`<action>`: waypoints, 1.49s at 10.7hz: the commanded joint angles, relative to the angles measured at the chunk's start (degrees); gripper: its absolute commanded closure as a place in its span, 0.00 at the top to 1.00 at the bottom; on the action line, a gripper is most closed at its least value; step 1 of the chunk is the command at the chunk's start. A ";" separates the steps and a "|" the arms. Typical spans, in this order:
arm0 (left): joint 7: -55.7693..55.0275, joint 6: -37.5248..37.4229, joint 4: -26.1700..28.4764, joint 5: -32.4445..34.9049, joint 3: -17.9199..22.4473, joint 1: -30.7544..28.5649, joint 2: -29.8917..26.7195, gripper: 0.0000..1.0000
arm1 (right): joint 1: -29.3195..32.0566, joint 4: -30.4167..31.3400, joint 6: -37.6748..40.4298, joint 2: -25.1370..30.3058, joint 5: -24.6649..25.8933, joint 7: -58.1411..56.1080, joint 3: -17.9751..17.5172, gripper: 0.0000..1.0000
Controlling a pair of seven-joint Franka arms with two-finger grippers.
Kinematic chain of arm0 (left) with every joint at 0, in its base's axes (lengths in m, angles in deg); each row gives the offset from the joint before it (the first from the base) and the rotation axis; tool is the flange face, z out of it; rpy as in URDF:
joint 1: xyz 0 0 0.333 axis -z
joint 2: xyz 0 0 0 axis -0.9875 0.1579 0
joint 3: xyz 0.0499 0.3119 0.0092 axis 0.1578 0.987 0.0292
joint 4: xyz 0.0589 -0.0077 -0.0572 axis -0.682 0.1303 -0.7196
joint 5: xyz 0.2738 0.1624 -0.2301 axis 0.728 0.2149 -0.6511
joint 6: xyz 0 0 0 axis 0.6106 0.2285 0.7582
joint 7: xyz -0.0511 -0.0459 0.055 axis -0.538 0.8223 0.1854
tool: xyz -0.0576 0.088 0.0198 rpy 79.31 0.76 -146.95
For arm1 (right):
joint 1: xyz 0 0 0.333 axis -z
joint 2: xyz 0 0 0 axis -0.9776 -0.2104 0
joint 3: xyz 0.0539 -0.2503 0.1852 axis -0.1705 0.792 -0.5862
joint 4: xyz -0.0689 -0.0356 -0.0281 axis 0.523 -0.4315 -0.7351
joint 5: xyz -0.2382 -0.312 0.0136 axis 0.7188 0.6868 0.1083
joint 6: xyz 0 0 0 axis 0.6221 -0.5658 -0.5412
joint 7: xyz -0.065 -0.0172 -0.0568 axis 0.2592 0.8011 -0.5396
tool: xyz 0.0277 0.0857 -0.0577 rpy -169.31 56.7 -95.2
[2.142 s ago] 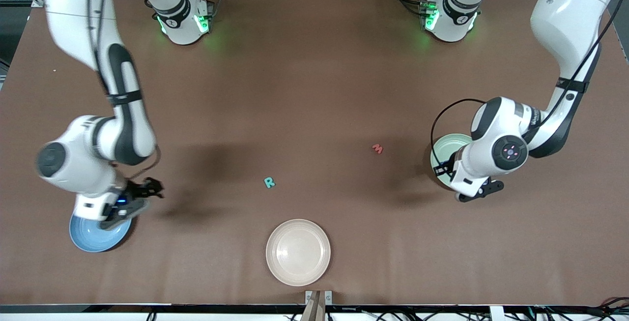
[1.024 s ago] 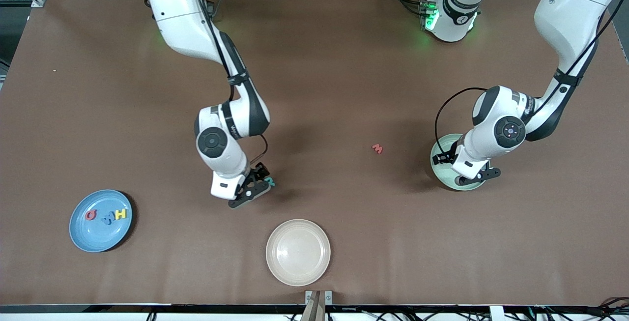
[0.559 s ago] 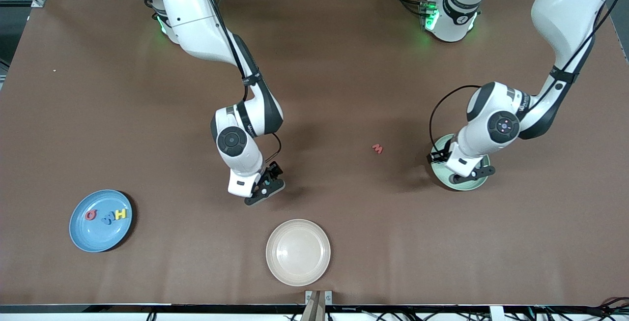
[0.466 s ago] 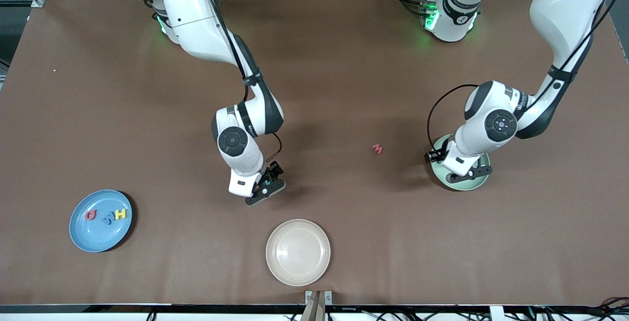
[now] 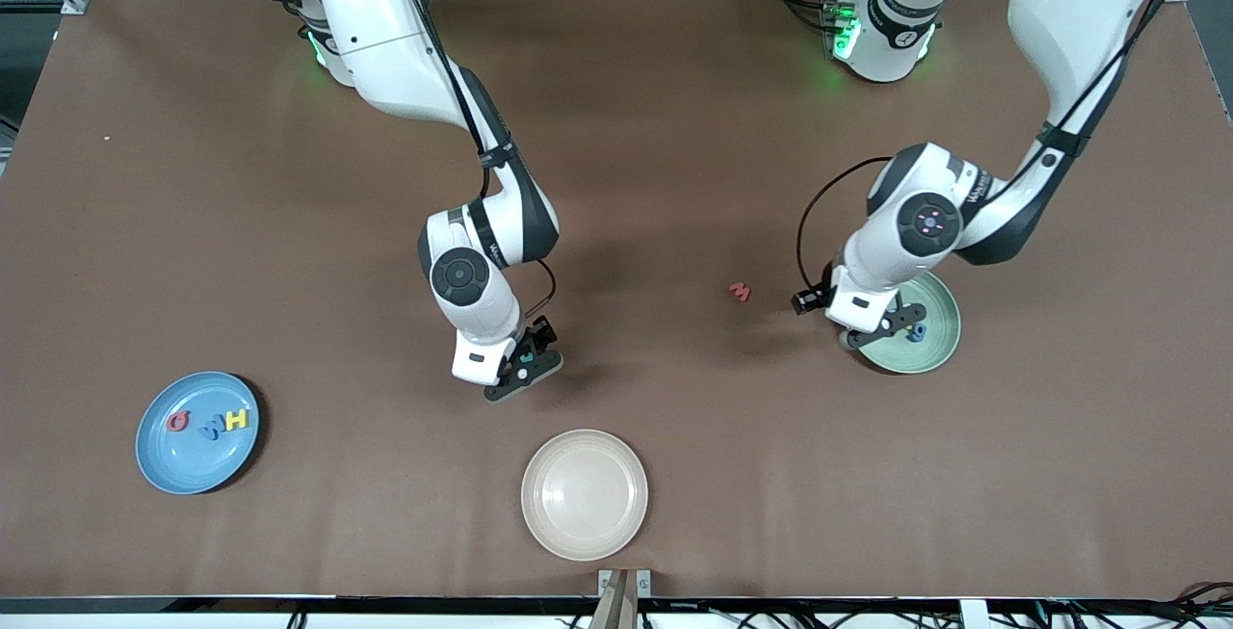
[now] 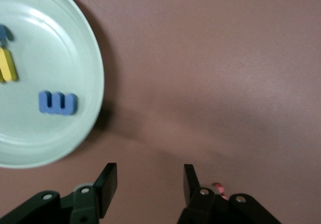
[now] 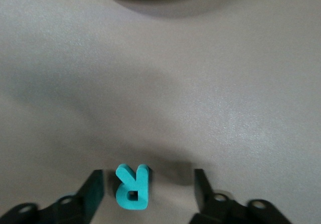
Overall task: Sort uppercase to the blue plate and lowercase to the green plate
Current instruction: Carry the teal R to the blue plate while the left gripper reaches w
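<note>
Right gripper [image 7: 145,191], fingers spread, straddles the teal R [image 7: 132,186] on the table. Left gripper [image 6: 149,184], fingers spread and empty, hovers beside the green plate [image 6: 88,58].

green plate [image 6: 75,38] cut off, teal r [image 5: 527,355] half hidden
</note>
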 commanded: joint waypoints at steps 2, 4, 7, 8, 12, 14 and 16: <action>-8.96 -0.46 -1.63 0.84 0.04 2.79 0.31 0.61 | 0.52 -0.67 -1.45 -0.81 -0.77 0.28 -0.02 0.00; -12.92 -0.03 -3.56 0.84 0.04 5.25 2.24 0.60 | 0.96 -0.67 -1.45 -0.72 -0.24 0.10 -0.02 0.00; -16.71 1.38 -5.41 1.46 0.30 8.86 5.06 0.60 | 5.34 -1.10 -0.84 0.59 -0.15 -0.33 0.94 0.00; -17.77 2.43 -5.67 1.54 0.56 9.74 5.58 0.60 | 7.01 -1.11 -0.40 1.47 -0.07 -2.25 2.16 0.00; -24.42 3.58 -5.15 9.95 0.56 10.36 8.74 0.60 | 14.45 -1.28 4.96 1.83 -1.03 -29.95 13.77 0.00; -26.99 4.45 -4.54 10.95 0.56 10.45 9.37 0.59 | 21.50 -2.24 4.44 1.83 -1.12 -41.16 13.69 0.00; -28.05 5.33 -4.01 11.03 0.56 10.53 9.80 0.59 | 27.74 -3.56 4.26 1.48 -1.21 -48.03 13.25 0.00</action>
